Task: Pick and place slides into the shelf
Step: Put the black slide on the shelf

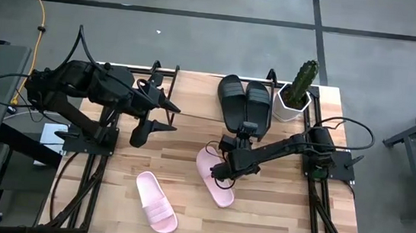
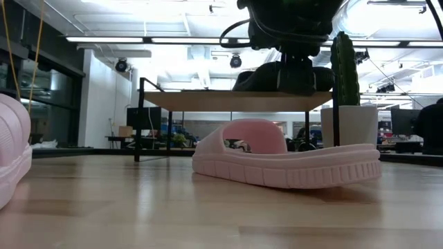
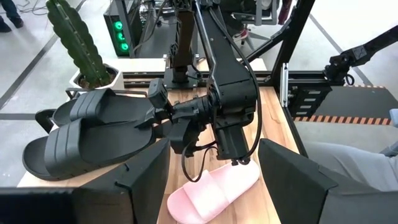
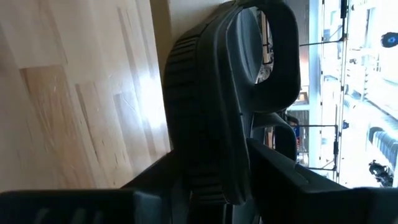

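Observation:
Two black slides [image 1: 245,101] lie side by side on the shelf [image 2: 208,101], next to a cactus pot. My right gripper [image 1: 246,129] reaches in from the table's right and is shut on the near end of one of them; the left wrist view also shows this right gripper [image 3: 165,119]. One pink slide [image 1: 214,177] lies sole down on the table under the right arm, and the other pink slide [image 1: 156,201] lies closer to the near edge. My left gripper [image 1: 158,116] hovers open over the table's left part, touching nothing. My right gripper holds a black slide by its near end [image 4: 208,158], pinched between the two fingers, one on the sole side and one on the footbed side. The fingers come in about level from the table's near side, along the slide. The rest of the slide lies flat on the shelf top [image 4: 93,93].
A cactus in a white pot [image 1: 297,91] stands at the table's far right corner beside the shelf. The pink slide [image 2: 277,159] lies right in front of the shelf. Bare wood stretches across the table's middle and left [image 1: 119,169].

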Robot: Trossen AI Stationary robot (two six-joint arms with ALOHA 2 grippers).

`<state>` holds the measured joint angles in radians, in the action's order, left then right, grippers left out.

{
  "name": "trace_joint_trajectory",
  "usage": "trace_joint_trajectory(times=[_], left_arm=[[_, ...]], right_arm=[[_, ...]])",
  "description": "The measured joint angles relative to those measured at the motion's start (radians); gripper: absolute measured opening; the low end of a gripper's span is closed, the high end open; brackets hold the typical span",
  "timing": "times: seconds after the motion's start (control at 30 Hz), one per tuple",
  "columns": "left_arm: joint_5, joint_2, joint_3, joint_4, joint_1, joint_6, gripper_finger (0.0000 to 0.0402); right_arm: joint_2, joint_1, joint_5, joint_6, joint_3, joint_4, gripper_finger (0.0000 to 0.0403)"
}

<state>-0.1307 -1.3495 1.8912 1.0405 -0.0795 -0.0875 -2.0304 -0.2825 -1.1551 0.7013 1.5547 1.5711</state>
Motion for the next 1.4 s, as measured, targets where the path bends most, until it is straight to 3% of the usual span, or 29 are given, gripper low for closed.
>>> trace_joint_trajectory(times=[0.7, 1.13, 1.4], left_arm=[[0.000, 0.000, 0.000, 0.000, 0.000, 0.000, 0.0234], [0.000, 0.000, 0.000, 0.000, 0.000, 0.000, 0.0234], [0.000, 0.000, 0.000, 0.000, 0.000, 0.000, 0.0234]], right_arm=[[0.055, -0.077, -0.015, -0.026, 0.002, 0.000, 0.0186], [0.075, -0.123, 0.076, -0.025, 0.002, 0.000, 0.0187], [0.075, -0.156, 0.038, -0.002, 0.026, 0.000, 0.0187]])
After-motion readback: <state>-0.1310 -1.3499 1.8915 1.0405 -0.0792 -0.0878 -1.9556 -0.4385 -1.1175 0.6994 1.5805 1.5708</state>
